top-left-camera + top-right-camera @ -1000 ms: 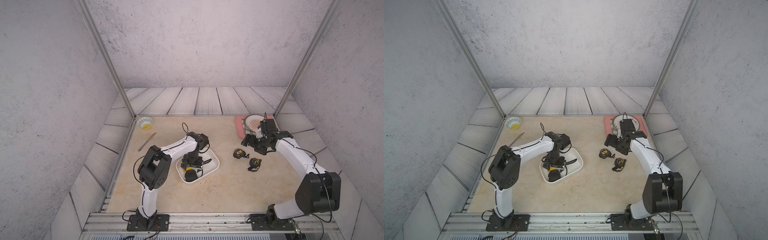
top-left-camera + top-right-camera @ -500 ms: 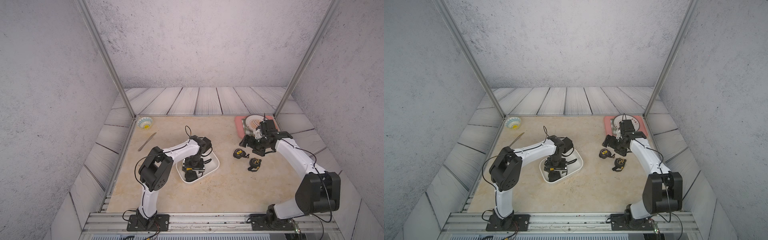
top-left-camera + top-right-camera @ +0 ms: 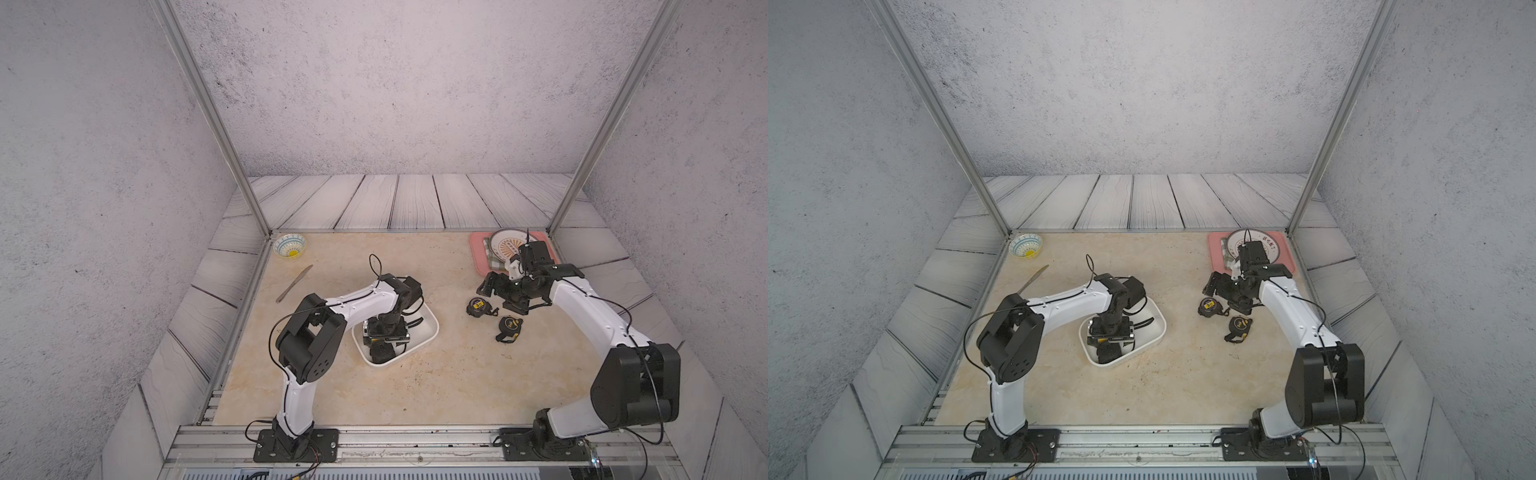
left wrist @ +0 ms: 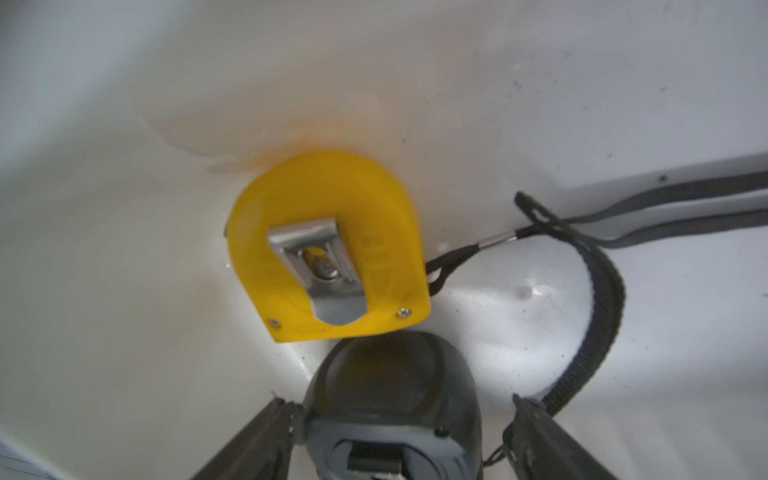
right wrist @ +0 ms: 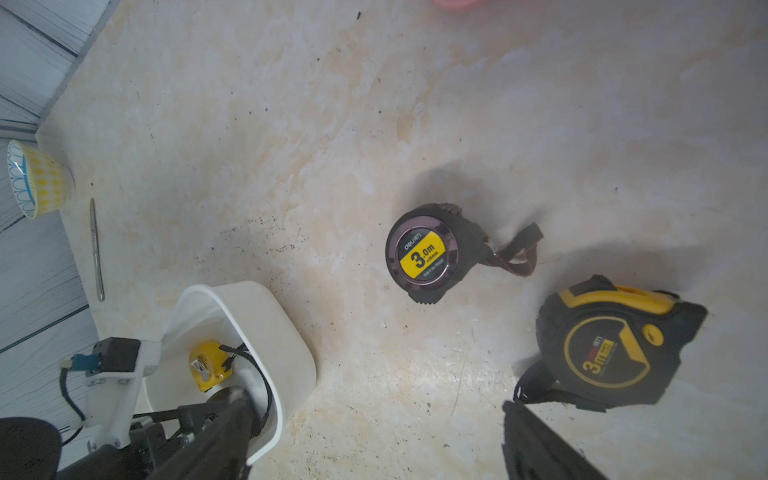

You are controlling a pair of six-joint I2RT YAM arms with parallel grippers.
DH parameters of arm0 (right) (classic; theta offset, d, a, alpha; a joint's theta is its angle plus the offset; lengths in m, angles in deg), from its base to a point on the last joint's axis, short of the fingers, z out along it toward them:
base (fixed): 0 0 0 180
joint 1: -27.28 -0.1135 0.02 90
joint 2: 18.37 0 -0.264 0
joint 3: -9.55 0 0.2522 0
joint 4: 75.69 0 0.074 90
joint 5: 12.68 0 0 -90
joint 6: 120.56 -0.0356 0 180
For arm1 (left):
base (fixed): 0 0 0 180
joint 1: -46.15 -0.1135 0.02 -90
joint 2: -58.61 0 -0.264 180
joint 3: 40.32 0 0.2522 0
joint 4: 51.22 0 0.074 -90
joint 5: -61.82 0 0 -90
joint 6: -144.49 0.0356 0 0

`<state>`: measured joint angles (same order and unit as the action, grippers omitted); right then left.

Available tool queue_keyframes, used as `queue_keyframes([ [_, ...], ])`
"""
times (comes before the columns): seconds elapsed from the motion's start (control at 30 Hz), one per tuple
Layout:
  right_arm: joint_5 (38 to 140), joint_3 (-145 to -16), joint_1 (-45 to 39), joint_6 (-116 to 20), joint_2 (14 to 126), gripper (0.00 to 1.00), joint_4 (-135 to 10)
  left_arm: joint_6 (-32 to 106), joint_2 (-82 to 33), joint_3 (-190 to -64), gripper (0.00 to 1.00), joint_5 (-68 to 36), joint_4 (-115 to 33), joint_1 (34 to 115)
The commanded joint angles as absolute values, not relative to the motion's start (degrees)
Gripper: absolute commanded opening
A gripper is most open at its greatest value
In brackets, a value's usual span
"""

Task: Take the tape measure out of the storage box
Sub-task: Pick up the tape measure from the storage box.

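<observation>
Over the last second the left gripper (image 4: 399,401) has spread its jaws inside the storage box (image 3: 430,332), while the right arm has barely shifted.

Nearest the robot's bases, the storage box sits on the table (image 3: 415,395) in front of the left arm. The left gripper points down into it with its fingers (image 4: 266,440) straddling a dark grey tape measure (image 4: 390,386). One finger is at the case's side and the other stands clear of it, so the jaws are spread and grip nothing. A yellow tape measure (image 4: 328,245) lies just past the dark one, belt clip up, close against the box wall (whether the two cases touch, I cannot tell). A black wrist strap (image 4: 602,299) trails from it across the box floor.

Farther out, toward the right arm, a black-and-yellow tape measure (image 5: 606,345) and a round black tape measure (image 5: 422,253) rest on the bare table, apart from each other. The right gripper (image 5: 374,403) hovers above them, jaws wide and holding nothing.

Toward the far edge, a knife (image 3: 294,284) lies near a small patterned bowl (image 3: 289,245). In the opposite far corner a pink tray (image 3: 478,257) carries a plate (image 3: 505,245).
</observation>
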<state>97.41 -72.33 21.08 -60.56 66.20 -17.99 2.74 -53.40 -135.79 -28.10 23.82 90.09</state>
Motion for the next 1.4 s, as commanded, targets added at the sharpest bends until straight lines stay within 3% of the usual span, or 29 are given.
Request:
queue_keyframes([
  [0.0,98.4,-72.2,20.7,-60.2,65.8,0.96,-16.8,-0.5,-50.8,-134.7,0.86,-29.2,24.2,90.5],
  [1.0,98.4,-73.9,20.7,-60.4,68.7,0.96,-16.9,-0.6,-55.1,-129.9,0.89,-24.7,18.5,90.5],
  [1.1,98.2,-73.9,20.7,-60.4,68.6,0.96,-16.7,-0.3,-55.0,-129.9,0.8,-24.6,17.9,90.5],
  [1.27,98.0,-74.0,20.6,-60.4,68.6,0.96,-16.7,0.3,-54.9,-131.1,0.37,-25.1,18.3,90.5],
  [1.37,97.8,-73.8,20.7,-60.4,68.2,0.96,-16.7,0.9,-55.1,-132.4,0.18,-25.4,19.1,90.5],
])
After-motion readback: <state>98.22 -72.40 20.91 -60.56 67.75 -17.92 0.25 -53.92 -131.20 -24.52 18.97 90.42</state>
